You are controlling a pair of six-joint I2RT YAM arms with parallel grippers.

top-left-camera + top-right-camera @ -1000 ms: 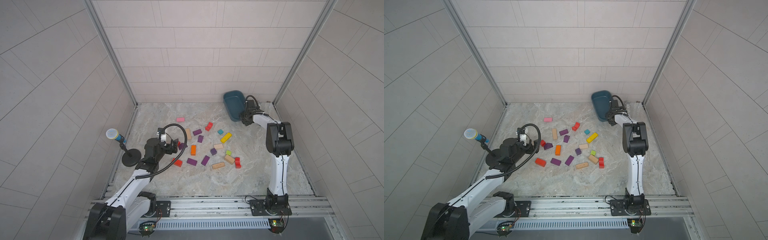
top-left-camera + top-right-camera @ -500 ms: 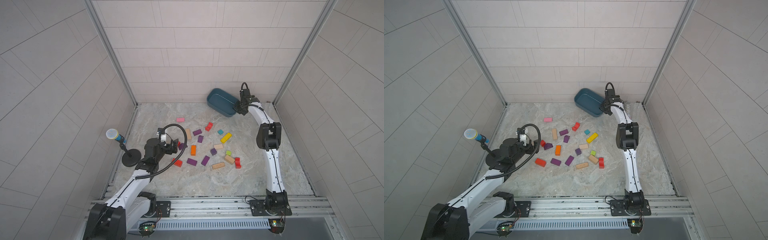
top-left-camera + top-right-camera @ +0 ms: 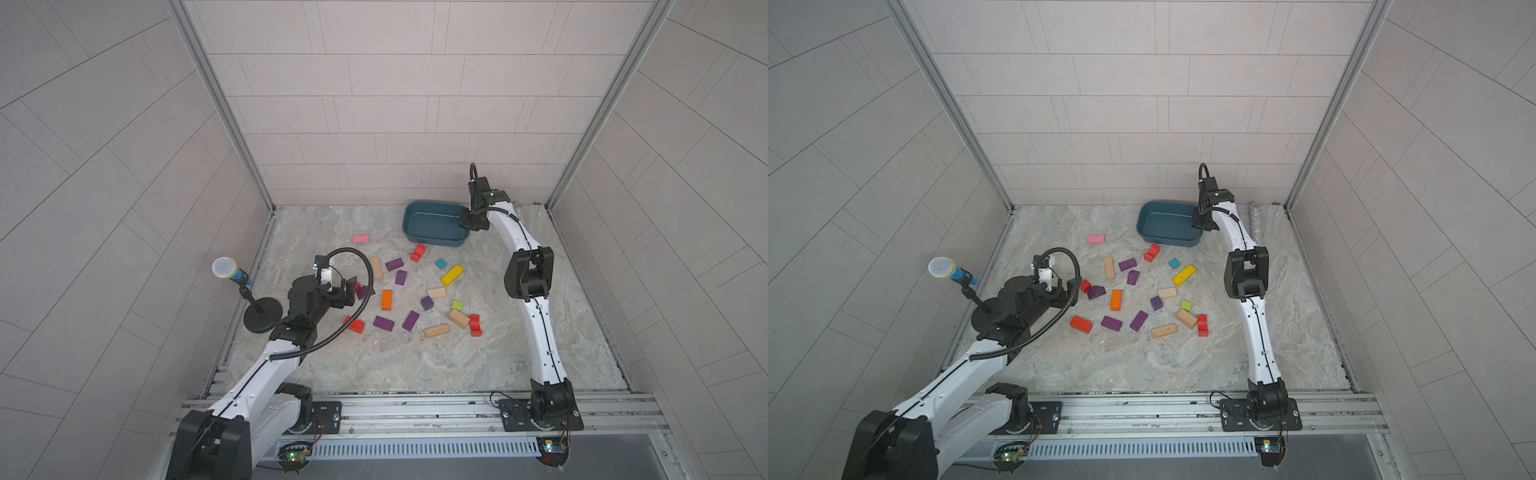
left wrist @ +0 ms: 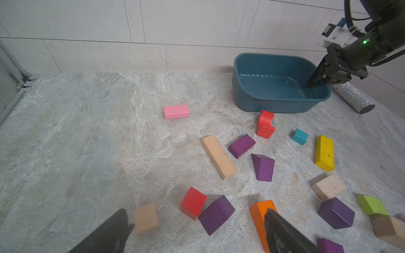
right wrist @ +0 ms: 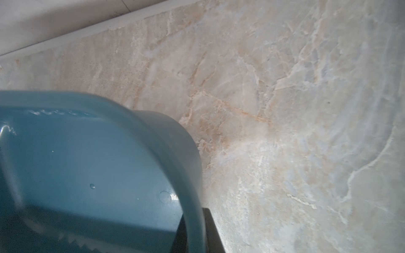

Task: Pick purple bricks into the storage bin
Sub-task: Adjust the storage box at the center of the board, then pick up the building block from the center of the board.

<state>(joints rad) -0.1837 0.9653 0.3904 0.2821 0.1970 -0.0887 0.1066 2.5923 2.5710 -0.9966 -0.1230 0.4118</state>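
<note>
In the right end effector (image 4: 309, 84), the storage bin (image 4: 274, 104) rim

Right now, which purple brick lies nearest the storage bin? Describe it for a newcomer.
Find the teal storage bin by the back wall. Before it lies a red notched block; beside that, toward the left arm, the purple brick. It is a flat rectangle, its purple neighbour a wedge.

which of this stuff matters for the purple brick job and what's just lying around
For the job: purple bricks, storage bin, right claw shut on the bin's wall.
Just lying about: pink block, red blocks, orange block, yellow block, tan blocks, teal cube, green cube, glittery cylinder, microphone.
</note>
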